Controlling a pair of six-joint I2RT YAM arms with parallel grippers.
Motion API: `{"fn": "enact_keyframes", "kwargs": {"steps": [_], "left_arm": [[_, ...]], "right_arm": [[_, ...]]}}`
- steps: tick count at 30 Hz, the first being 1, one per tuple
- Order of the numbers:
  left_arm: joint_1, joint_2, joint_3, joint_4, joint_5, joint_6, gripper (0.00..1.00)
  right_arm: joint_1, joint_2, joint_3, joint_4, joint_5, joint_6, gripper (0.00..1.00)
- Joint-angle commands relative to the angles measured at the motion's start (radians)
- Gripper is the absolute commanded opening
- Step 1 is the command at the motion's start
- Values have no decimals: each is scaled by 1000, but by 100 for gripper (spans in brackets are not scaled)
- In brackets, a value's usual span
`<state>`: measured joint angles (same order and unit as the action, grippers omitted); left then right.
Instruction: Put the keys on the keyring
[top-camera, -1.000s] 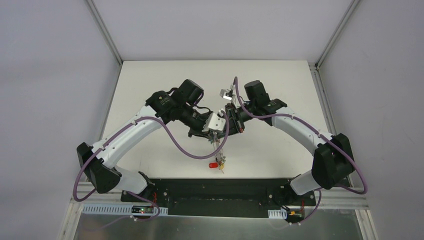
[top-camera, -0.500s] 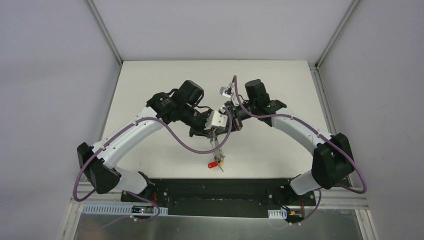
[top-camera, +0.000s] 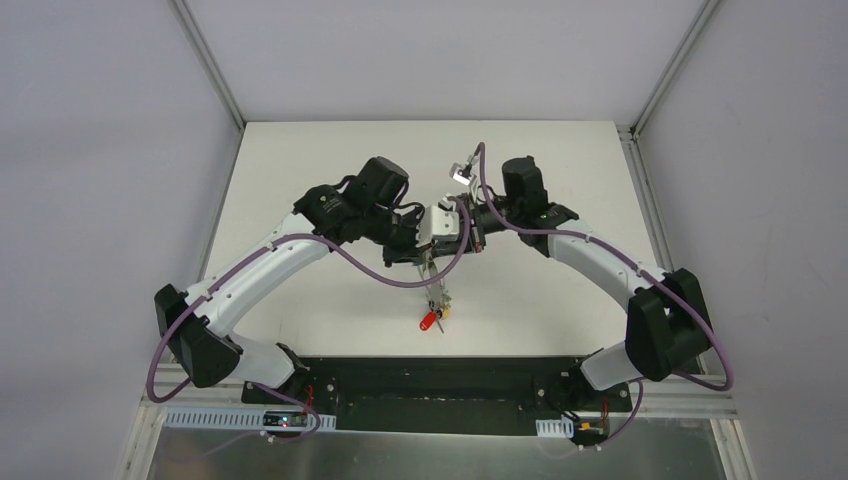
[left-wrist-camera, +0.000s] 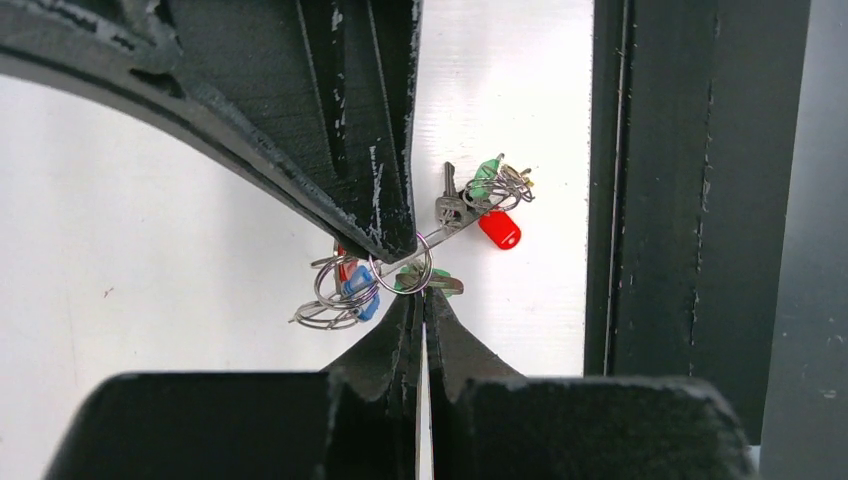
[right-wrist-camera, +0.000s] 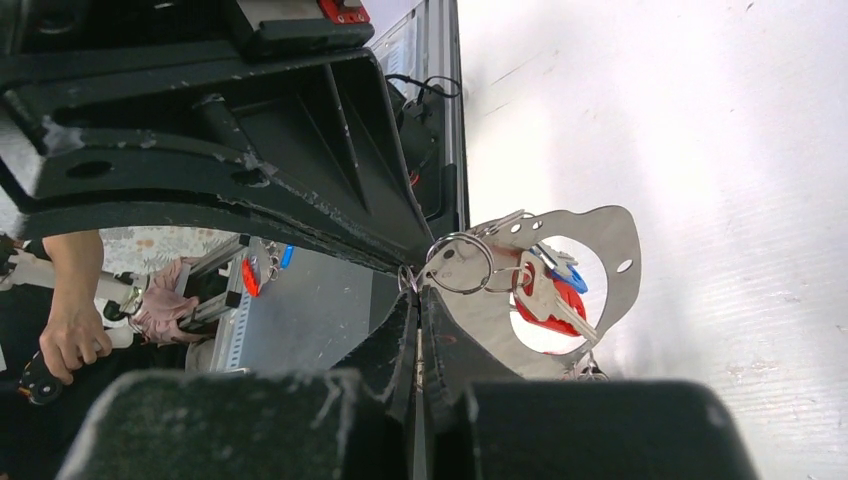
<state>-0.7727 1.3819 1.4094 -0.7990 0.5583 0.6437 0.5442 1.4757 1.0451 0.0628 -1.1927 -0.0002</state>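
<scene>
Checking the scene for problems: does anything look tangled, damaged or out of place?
Yes: the keys hang in a tangled bunch of small rings, pinched where the shut left pincer and right pincer meet.

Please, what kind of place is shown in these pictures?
Probably a robotics lab test cell. A left arm and a right arm are bolted at the edge of a white table, enclosed by plain grey walls on aluminium frame posts.

White table — black base plate
</scene>
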Motion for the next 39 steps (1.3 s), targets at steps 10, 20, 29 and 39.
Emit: {"fn": "enact_keyframes", "kwargs": {"steps": [10, 20, 29, 39], "left_arm": [[13, 3, 18, 102, -37, -196, 21], [103, 3, 37, 102, 97, -226, 31], [159, 26, 24, 138, 319, -206, 35], [163, 57, -4, 203, 400, -263, 36]], "right_arm": [[-31, -60, -59, 295, -5, 192, 0], [-48, -86, -86, 347, -76, 130, 0], [-56, -96, -85, 346, -120, 79, 0], [-56, -109, -93, 346, -122, 85, 0]]}}
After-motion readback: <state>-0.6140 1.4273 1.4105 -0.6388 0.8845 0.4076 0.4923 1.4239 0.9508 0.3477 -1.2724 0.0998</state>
